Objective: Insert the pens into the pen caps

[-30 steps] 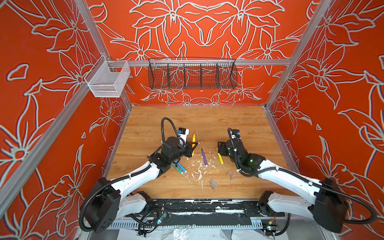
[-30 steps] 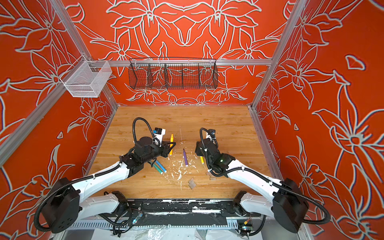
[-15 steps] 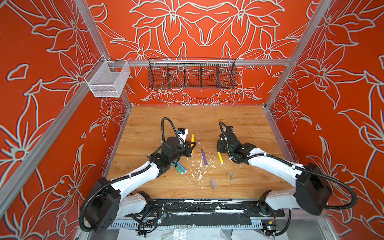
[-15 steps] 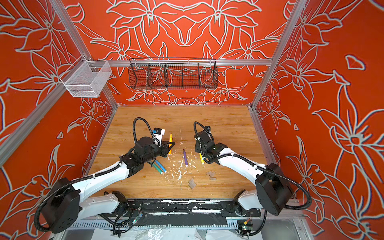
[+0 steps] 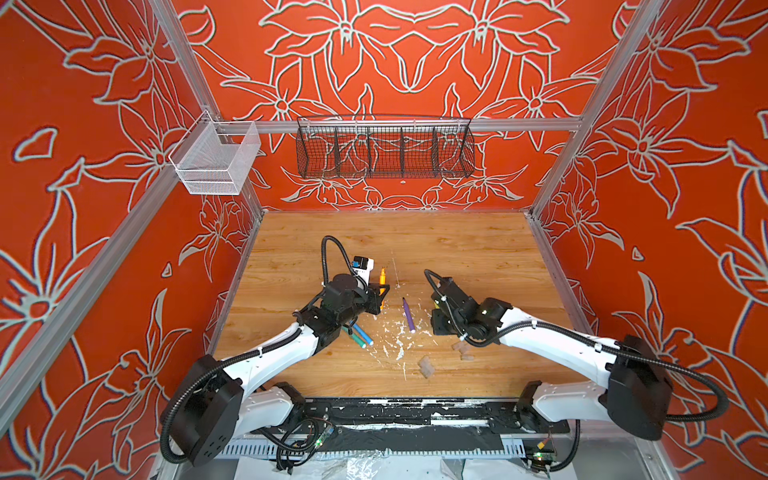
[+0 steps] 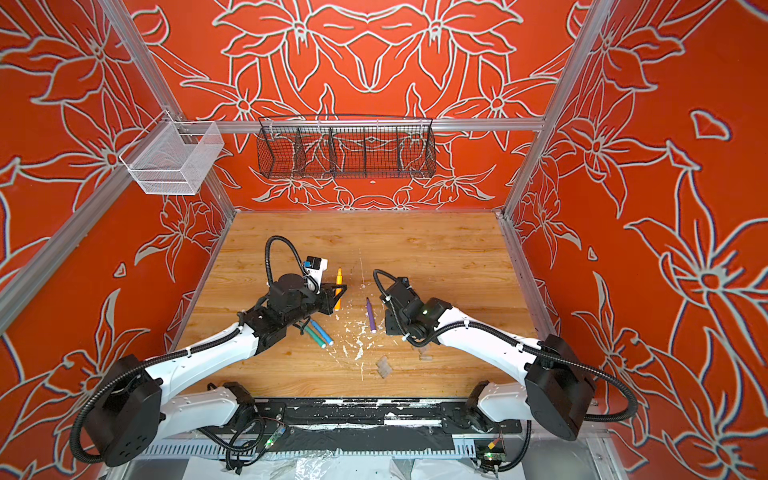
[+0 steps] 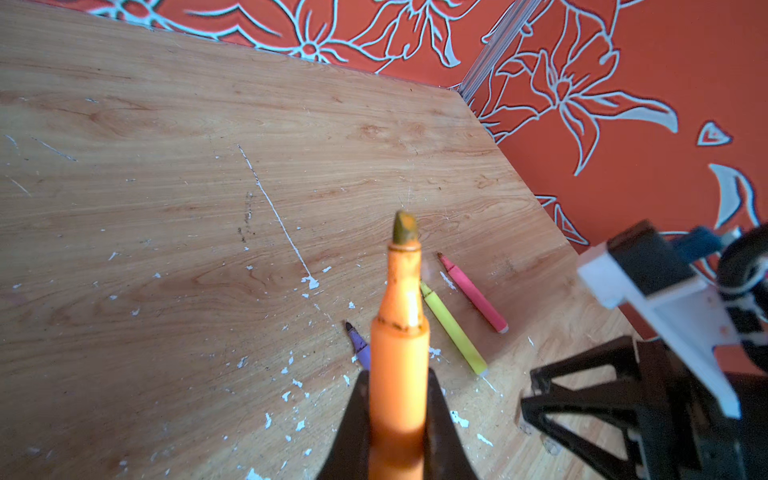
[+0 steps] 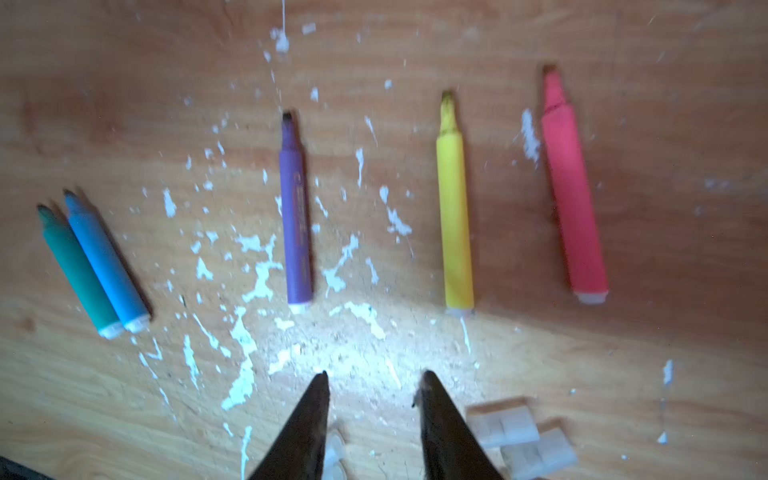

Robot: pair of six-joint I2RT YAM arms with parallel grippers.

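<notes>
Pinching the slim orange marker pen (image 7: 399,332) in the left gripper (image 7: 397,374), left of the purple marker pen (image 5: 408,316). Hovering the right gripper (image 8: 374,376), spread and apparently empty, beside the small clear plastic pen caps (image 8: 515,428) near the purple pen's end. Grasp one cap by its closed end, aim its mouth at the orange tip, align, push gently. Far behind the purple pen: white mesh basket (image 5: 208,174), black wire basket (image 5: 384,160), seemingly empty.

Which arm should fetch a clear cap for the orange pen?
Right. The left gripper is shut on the orange pen, while the right gripper is empty, jaws apart, with the clear caps lying just beside its fingertips.
</notes>
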